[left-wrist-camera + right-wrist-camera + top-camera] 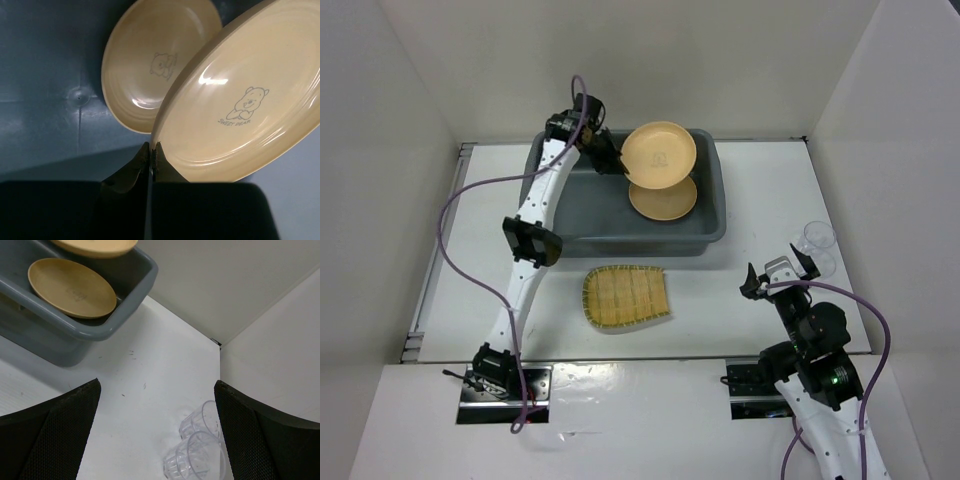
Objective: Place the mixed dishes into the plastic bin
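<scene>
My left gripper (617,162) is shut on the rim of a tan-orange plate (660,153) and holds it tilted over the dark grey bin (550,220). In the left wrist view the gripper (151,148) pinches that plate (250,110) at its edge. A second plate (663,198) lies flat inside the bin, also in the left wrist view (150,60). The woven bamboo tray (625,297) lies on the table in front of the bin. Two clear cups (817,245) stand at the right. My right gripper (779,273) is open, just short of the cups (200,447).
White walls enclose the table on the left, back and right. The bin's near right corner (107,330) shows in the right wrist view. The cups stand close to the right wall.
</scene>
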`<state>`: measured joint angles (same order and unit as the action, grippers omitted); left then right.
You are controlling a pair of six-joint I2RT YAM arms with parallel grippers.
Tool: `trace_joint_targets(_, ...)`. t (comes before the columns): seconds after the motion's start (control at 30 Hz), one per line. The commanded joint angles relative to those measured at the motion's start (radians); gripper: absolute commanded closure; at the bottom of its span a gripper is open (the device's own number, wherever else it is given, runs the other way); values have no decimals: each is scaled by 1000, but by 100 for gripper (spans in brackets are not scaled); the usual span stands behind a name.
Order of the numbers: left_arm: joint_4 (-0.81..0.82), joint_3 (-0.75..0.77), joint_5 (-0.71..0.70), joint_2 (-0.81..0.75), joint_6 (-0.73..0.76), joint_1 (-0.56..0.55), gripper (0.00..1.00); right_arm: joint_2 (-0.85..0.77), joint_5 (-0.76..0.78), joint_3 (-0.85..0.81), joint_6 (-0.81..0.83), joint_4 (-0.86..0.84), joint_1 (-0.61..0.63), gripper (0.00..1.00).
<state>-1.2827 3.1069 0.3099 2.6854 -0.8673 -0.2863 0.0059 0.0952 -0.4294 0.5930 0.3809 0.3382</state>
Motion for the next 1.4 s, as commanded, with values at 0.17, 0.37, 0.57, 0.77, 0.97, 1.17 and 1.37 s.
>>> trace_joint_targets(0.17,2,30,-23,118,-18,-23,100,-60,9,9,2,-37,10,2)
trace_joint_targets(0.37,40,30,-38,177,-41,-42,100,-60,18,9,-7,-37,10,2)
trace_joint_targets(0.57,78,30,-8,223,-73,-42,100,-60,27,9,-7,-37,10,2)
trace_joint_targets(0.77,97,30,15,234,-84,-42,74,-60,28,9,-7,-37,10,2)
trace_joint_targets(0.97,160,30,26,131,-84,-51,0,-60,18,9,-7,-37,10,2)
trace_joint_targets(1.17,113,10,-81,-88,25,-42,0,-60,-8,9,-7,-28,19,2)
trace_joint_targets(1.37,-15,-340,-421,-439,201,-158,0,-60,-17,9,2,-28,28,2)
